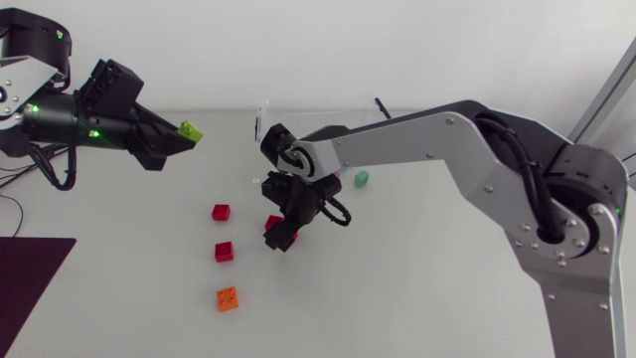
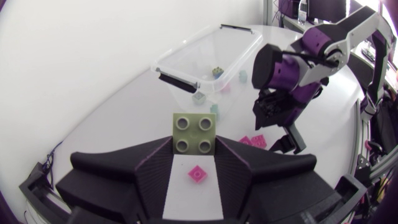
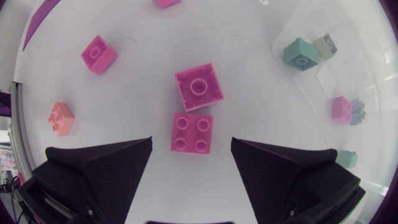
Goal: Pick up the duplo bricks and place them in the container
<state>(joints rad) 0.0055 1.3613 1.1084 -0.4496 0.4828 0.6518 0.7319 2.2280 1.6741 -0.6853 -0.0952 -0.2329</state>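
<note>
The table [image 1: 447,318] is white and smooth, and in the left wrist view its far side has a soft round edge. A flat, dark red mat [image 1: 30,288] lies on it at the lower left of the head view, and we can see only one corner and two straight sides of the mat. A thin black wire [image 1: 14,211] curls over the white top just beside that mat, close to the left edge.

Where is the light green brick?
The light green brick is on the left in the head view, pinched in the left gripper, above the table and left of the clear container.
</note>
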